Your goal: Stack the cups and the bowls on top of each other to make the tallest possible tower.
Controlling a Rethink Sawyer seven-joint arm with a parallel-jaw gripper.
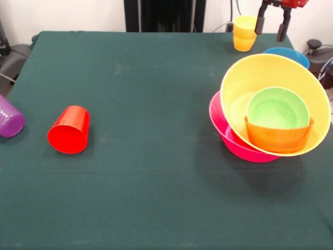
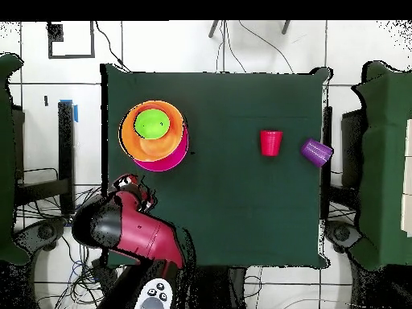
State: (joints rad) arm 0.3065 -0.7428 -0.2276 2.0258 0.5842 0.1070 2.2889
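Observation:
The tower leans at the right: a large yellow-orange bowl tilts in the pink bowl. It holds a small orange bowl with a small green bowl inside. A blue bowl sits behind it. A yellow cup stands nested in an orange cup at the far edge. My gripper hangs open and empty just right of that pair. A red cup and a purple cup lie on their sides at the left. The overhead view shows the tower, red cup and purple cup.
The green table spreads between the tower and the lying cups. The black pedestal stands at the far side. Cables and dark gear lie past the right edge. My arm covers the table corner below the tower in the overhead view.

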